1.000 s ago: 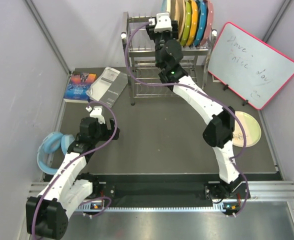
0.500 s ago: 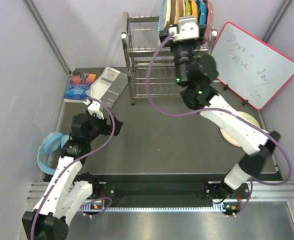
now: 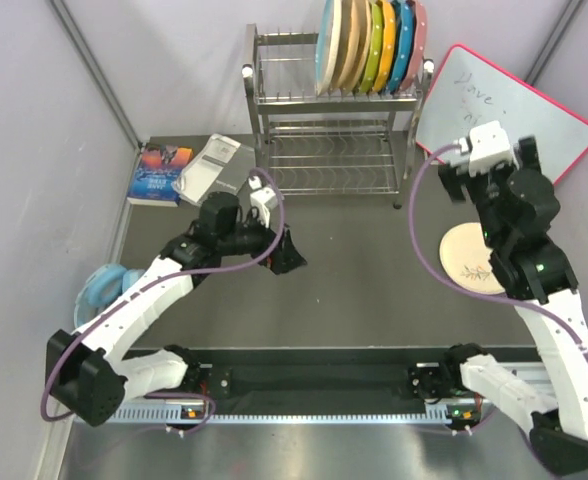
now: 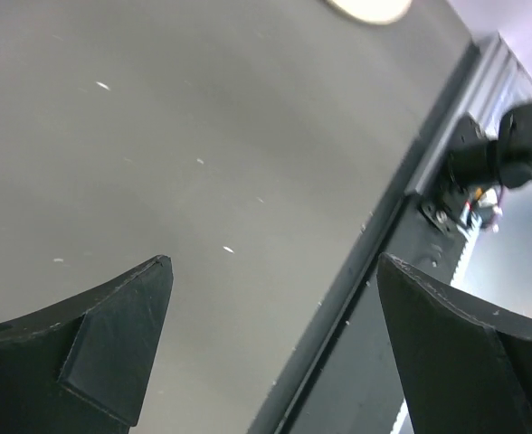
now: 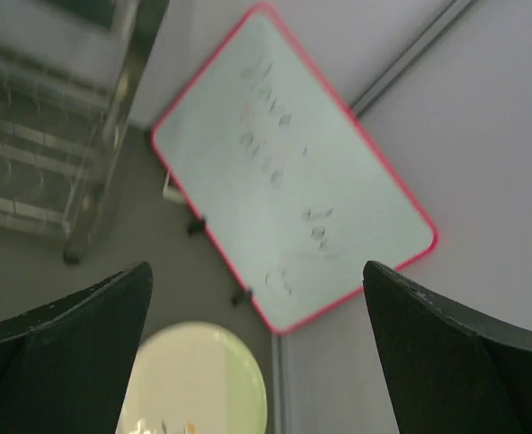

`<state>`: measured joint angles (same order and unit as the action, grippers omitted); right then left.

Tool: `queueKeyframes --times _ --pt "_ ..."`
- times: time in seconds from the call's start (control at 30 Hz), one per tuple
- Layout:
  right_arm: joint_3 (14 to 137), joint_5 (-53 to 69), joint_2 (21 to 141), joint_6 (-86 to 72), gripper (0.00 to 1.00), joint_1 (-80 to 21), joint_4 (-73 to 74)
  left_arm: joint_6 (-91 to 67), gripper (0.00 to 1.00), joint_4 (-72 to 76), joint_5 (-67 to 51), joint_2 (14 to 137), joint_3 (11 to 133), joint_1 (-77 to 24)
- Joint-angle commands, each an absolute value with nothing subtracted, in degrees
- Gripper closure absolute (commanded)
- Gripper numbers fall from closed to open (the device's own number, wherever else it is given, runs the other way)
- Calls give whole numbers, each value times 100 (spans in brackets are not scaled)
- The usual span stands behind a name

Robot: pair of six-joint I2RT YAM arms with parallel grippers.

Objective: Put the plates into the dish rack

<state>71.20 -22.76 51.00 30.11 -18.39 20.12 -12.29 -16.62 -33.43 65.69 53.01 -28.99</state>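
The dish rack (image 3: pixel 324 160) stands at the back centre, and its right post shows in the right wrist view (image 5: pixel 112 172). Its top tier holds a half light-blue plate (image 3: pixel 326 45) and two orange-tinted plates (image 3: pixel 352 45), upright in slots beside white-dotted green, yellow, blue and pink ones. A pale plate (image 3: pixel 471 258) lies flat on the table at the right; it also shows in the right wrist view (image 5: pixel 194 380). My right gripper (image 3: pixel 490 168) (image 5: pixel 257 267) is open and empty, raised above and behind that plate. My left gripper (image 3: pixel 286 240) (image 4: pixel 274 262) is open and empty over the table's middle.
A pink-framed whiteboard (image 3: pixel 514 110) leans at the back right beside the rack. A book (image 3: pixel 161 172) and a silver packet (image 3: pixel 206 170) lie at the back left. Blue headphones (image 3: pixel 99 290) lie at the left edge. A metal rail (image 3: pixel 324 380) runs along the near edge.
My right gripper left the rack's top tier and swung right and toward the front, above and behind the pale plate. The light-blue plate now stands in the rack. My left gripper swung from the left to the table's middle.
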Motion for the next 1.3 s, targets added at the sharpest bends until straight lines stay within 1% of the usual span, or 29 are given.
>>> queueKeyframes --times 0.0,0.03,0.07,0.13,0.17,0.2,0.27,0.3,0.37,0.4,0.5,0.63,0.7,0.9,1.07,1.27 --pt "6330 -864 4694 3172 0 -1021 3962 -1169 1 -1748 -3235 6820 5291 -3243" --pt "6067 -696 4746 3321 0 -837 4103 -1117 1 -1801 -3200 6899 5291 -3278" --pt "5951 -512 4816 3366 0 -400 4322 -1055 1 -1854 -3182 6995 5291 -3357" --pt "5740 164 5122 3515 1 234 4429 -871 1 -1968 -3041 7031 5256 -3410" --pt "5704 402 5255 3577 4 838 4456 -818 1 -2004 -3024 7005 5247 -3410" --pt "5704 874 5412 3664 5 1122 4473 -748 1 -2047 -2971 7014 5247 -3410" --pt "5774 1150 5975 3814 8 1754 4378 -511 1 -2188 -2892 6970 5221 -3401" --pt "5844 1473 6211 3893 11 1923 4394 -431 1 -2215 -2866 6970 5177 -3384" --pt "6055 1695 6862 4086 12 2292 4368 -334 1 -2250 -2830 6961 5116 -3323" --pt "6125 1775 7273 4209 12 2355 4342 -360 1 -2241 -2847 6970 5063 -3287" --pt "6354 1715 8012 4350 11 2505 4123 -500 1 -2171 -2935 7014 5027 -3191" --pt "6784 1626 8709 4123 11 2759 3596 -475 1 -2469 -2909 7198 5282 -3112" --pt "6943 1582 9051 4061 11 2769 3490 -387 3 -2601 -2822 7295 5413 -3094" --pt "7216 1398 9693 3981 11 2777 3085 -395 2 -2716 -2646 7462 5502 -3085" --pt "7198 1283 10028 4025 10 2804 2883 -264 2 -2839 -2619 7672 5598 -3076" --pt "7567 1704 10458 3982 11 3041 3102 -167 2 -2847 -2654 7901 5722 -3032"
